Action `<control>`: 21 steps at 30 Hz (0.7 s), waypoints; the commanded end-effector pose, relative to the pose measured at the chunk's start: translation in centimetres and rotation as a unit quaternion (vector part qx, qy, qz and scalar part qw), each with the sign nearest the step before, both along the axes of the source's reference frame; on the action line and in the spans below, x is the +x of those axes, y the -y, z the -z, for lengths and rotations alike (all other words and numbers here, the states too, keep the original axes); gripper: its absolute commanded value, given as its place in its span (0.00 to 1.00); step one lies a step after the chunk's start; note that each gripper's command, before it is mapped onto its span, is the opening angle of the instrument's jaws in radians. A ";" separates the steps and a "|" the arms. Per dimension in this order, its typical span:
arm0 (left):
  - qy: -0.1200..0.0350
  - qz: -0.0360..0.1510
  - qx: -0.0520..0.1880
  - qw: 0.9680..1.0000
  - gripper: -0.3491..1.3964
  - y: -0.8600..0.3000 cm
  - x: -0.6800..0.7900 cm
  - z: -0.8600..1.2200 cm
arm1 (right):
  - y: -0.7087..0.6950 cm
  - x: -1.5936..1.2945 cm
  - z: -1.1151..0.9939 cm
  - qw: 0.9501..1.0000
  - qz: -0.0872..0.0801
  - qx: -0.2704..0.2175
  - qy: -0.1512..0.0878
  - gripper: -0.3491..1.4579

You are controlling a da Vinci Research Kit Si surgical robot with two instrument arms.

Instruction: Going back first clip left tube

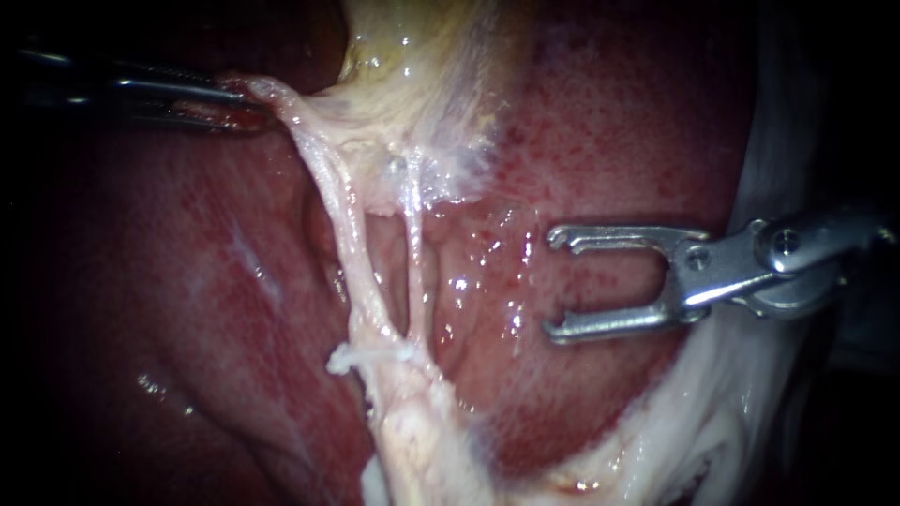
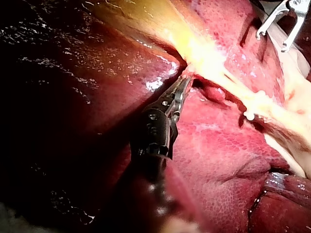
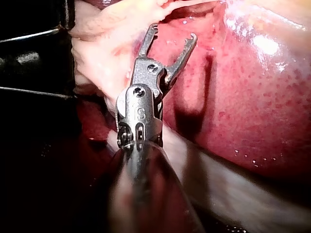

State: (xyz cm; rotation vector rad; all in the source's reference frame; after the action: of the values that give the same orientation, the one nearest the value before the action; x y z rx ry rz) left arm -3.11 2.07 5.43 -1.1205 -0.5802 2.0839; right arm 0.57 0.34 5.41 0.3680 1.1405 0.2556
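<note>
**Endoscope view: right jaws gape beside the tubes, left jaws hold the tissue above them**

In the endoscope view the left tube (image 1: 352,244) runs as a pale, stretched strand from the upper left of the frame down toward the lower centre. It lies just left of the thinner right tube (image 1: 412,244). The left instrument (image 1: 246,98) enters at the upper left, and its jaws are clamped on the pale tissue (image 1: 281,103) from which the left tube descends. The right instrument (image 1: 553,281) enters from the right edge. Its two hooked jaws stand wide apart with nothing between them, right of centre over the liver (image 1: 600,141), apart from both tubes. The right tube lies between them and the left tube. A small white piece (image 1: 361,356) lies across the foot of the tubes at lower centre; I cannot tell whether it is a clip. The yellowish gallbladder (image 1: 412,47) fills the top centre.

The left wrist view shows what the endoscope hides: the left jaws lie tight together where they bite the pale tissue, at the edge of a dark liver lobe. The right instrument's jaws show far ahead of them.

The right wrist view shows the empty gap between the right jaws most plainly, with red liver just beyond the tips. The tubes cannot be told apart there.
</note>
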 end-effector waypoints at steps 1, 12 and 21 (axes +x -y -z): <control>-0.001 0.001 -0.002 1.000 0.00 0.02 -0.03 -0.03 | 0.01 -0.01 0.00 1.000 0.005 -0.002 0.002 0.47; 0.005 -0.011 -0.008 1.000 0.00 0.22 -0.34 -0.49 | 0.04 -0.02 0.05 0.999 0.030 0.006 -0.012 0.47; 0.004 -0.014 -0.005 1.000 0.00 0.27 -0.39 -0.56 | 0.05 -0.03 0.06 0.999 0.033 0.007 -0.014 0.47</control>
State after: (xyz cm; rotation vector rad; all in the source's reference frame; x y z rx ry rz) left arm -3.51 1.79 6.00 -1.1343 -0.5927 2.1097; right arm 0.55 0.28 5.35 0.4219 1.1534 0.2002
